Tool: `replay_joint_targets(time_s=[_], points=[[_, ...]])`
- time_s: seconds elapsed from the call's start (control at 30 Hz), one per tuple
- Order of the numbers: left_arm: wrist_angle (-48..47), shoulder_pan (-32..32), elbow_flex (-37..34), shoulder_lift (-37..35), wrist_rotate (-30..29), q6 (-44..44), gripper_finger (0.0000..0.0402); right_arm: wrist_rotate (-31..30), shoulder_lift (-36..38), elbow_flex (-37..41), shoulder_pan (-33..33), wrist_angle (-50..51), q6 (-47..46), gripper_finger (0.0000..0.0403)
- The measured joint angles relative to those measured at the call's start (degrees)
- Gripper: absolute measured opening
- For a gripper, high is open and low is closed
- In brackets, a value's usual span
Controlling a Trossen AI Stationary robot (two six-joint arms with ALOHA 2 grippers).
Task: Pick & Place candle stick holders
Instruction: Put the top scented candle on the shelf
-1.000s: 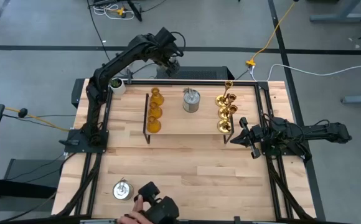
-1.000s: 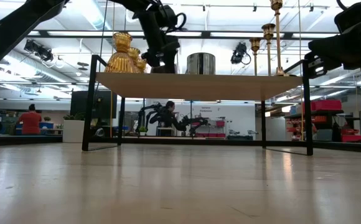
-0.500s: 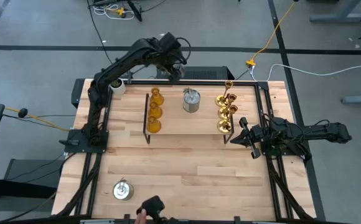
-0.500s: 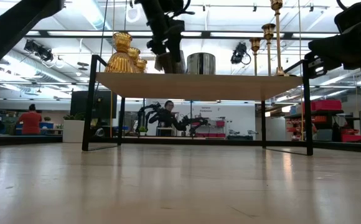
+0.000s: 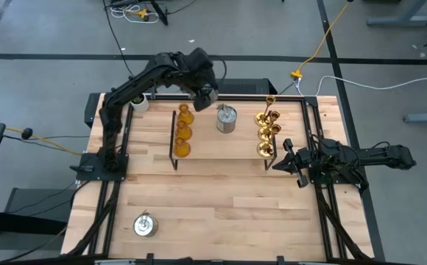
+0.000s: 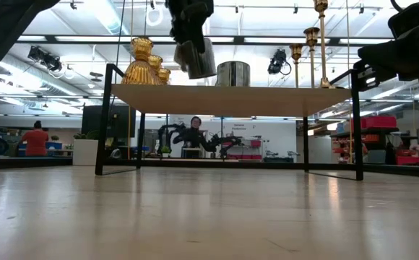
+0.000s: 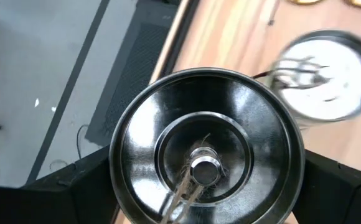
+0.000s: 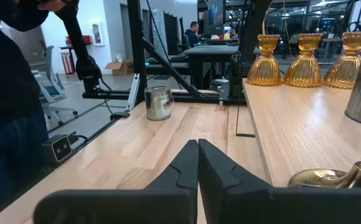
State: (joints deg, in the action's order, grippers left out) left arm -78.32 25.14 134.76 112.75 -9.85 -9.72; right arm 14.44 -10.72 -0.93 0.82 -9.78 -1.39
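Left gripper (image 5: 207, 94) grasping silver holder (image 7: 206, 148), right gripper (image 5: 283, 156) clenched empty, no legible writing seemingly.

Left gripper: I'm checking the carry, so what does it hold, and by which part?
The left gripper holds a silver metal can-shaped holder by its sides.

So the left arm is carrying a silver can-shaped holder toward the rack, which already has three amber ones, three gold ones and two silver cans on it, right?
Nearly. The rack has one silver can on it, not two, as the high view shows. The left gripper does carry a silver holder, and the three amber holders and three gold holders are there. Another silver can stands on the table, off the rack.
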Motion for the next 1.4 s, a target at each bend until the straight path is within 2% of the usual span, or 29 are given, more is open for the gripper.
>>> replay_joint_targets(time_s=[0.3,0.5,1.17,1.4], points=[[-0.71,-4.87,-0.04,-0.56,-0.06,-1.44,0.0373,0.00,0.00,0.00,0.00,0.00,0.00,0.0013],[-1.83,-7.12,-0.04,-0.55,-2.48,-1.51,0.0373,0.00,0.00,0.00,0.02,0.00,0.00,0.0013],[-6.97,-10.47,-0.28,-0.20,-3.48,0.38,0.0373,0.00,0.00,0.02,0.00,0.00,0.00,0.0013],[-8.13,-10.72,-0.28,-0.20,1.62,1.41,0.0369,0.02,-0.01,0.00,0.01,0.00,0.00,0.0013]])
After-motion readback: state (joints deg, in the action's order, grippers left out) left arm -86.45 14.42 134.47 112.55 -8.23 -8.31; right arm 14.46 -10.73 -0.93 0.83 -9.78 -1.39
